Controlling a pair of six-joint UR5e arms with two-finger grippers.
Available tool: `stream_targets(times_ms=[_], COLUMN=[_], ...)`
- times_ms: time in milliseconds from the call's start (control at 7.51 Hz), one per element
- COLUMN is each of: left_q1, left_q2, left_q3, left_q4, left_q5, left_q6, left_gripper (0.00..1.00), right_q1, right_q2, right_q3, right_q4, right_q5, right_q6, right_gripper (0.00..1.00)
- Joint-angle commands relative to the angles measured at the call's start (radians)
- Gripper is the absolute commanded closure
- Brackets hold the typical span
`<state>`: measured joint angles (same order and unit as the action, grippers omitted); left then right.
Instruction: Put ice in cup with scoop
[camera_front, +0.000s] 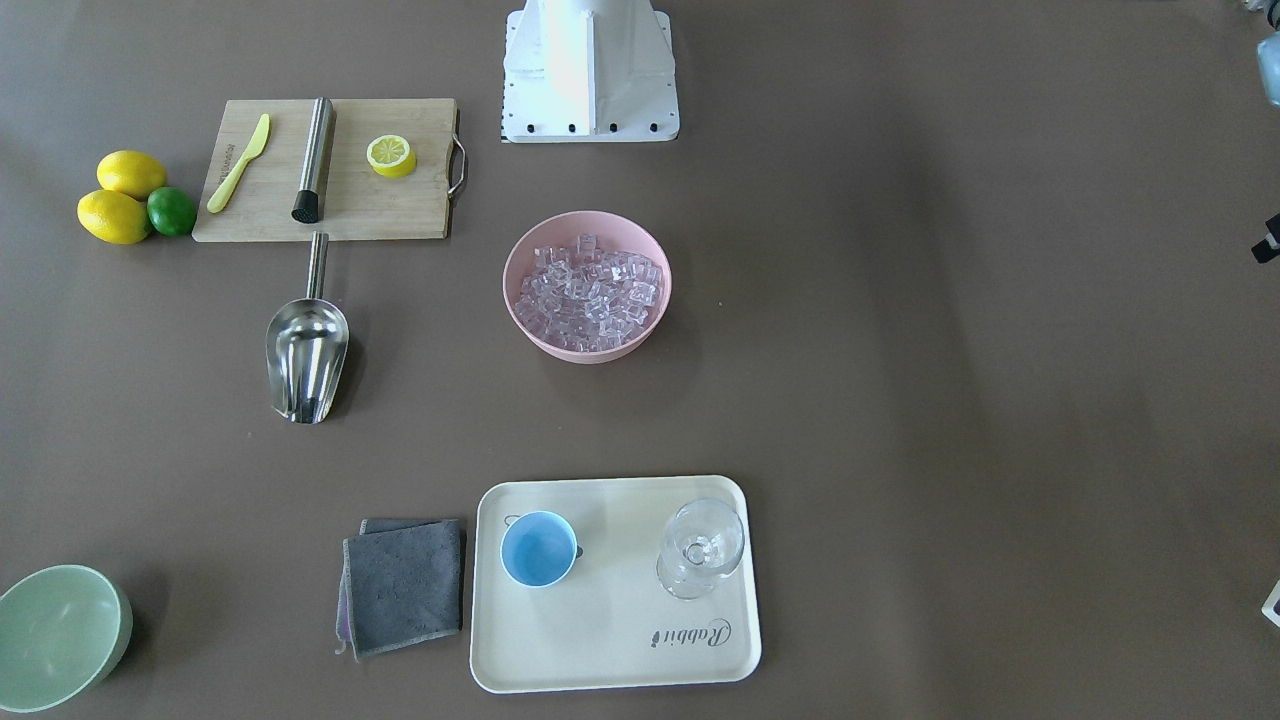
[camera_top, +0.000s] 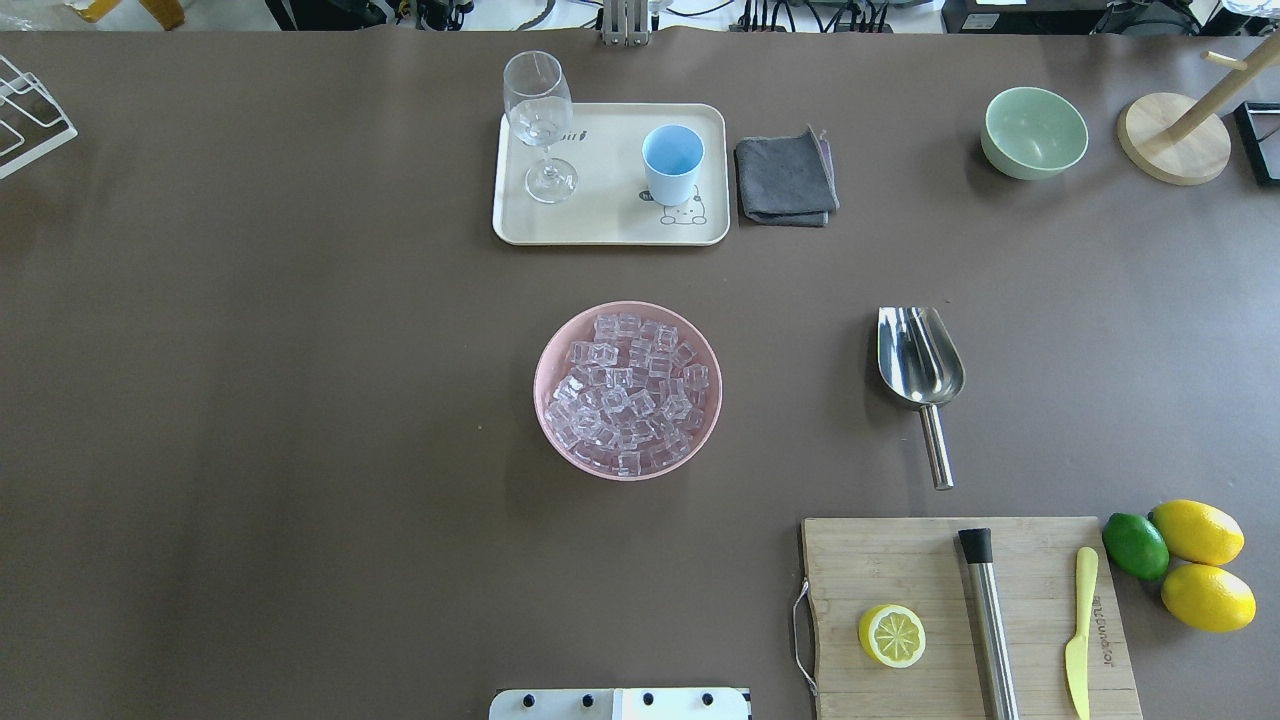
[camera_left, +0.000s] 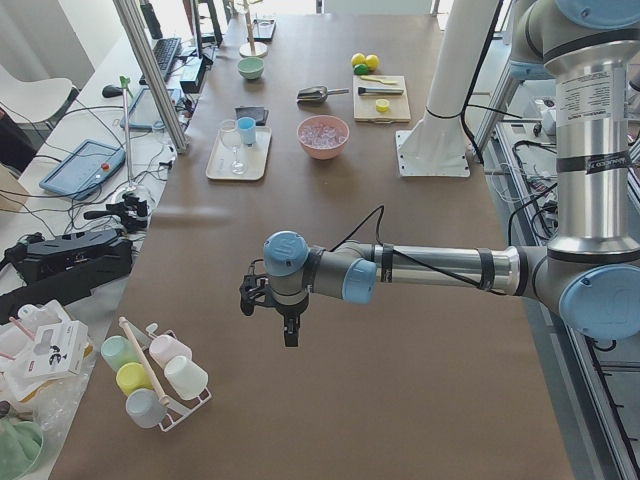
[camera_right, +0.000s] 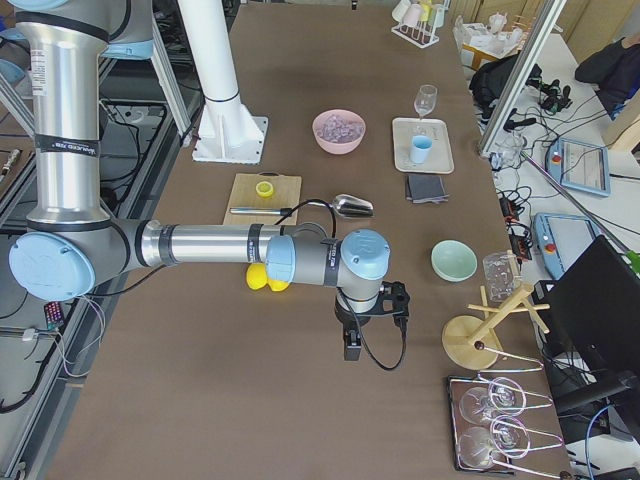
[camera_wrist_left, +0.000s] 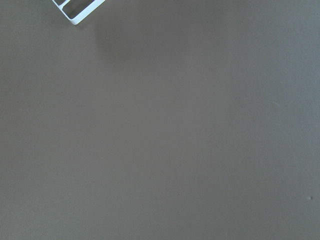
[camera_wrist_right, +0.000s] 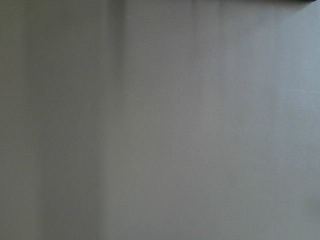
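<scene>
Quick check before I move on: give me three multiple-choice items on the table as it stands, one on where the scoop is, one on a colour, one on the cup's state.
1. Where does the scoop lie?
A. on the tray
B. on the bare table
C. on the cutting board

2. What colour is the bowl holding the ice?
A. pale green
B. pink
C. white

3. How is the cup?
A. upright and empty
B. upright with cubes inside
C. tipped on its side

Key:
1 B, the steel trough and handle lie on the brown surface.
2 B, the clear cubes are heaped inside a pink rim.
3 A, its mouth faces up and only the blue inside shows, with no cubes in it.
</scene>
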<state>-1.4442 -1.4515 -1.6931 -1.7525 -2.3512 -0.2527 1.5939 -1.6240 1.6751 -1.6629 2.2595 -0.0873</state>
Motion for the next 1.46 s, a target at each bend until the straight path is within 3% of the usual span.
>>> stream_targets(times_ms=[0, 1331], left_q1=[0.031, -0.005], left_q2=[0.0, 0.039], left_q3=[-0.019, -0.059], left_q4=[-0.028, -0.024], left_q5=[0.035, 0.024], left_q6=[0.001, 0.007], left_gripper=[0.02, 0.02], right_q1=[0.0, 0.0], right_q2=[-0.004, -0.007], right_q3=[0.001, 0.094], right_q4=[0.0, 0.0], right_q5=[0.006, 0.002], right_q6=[-0.005, -0.042], right_gripper=[0.0, 0.0])
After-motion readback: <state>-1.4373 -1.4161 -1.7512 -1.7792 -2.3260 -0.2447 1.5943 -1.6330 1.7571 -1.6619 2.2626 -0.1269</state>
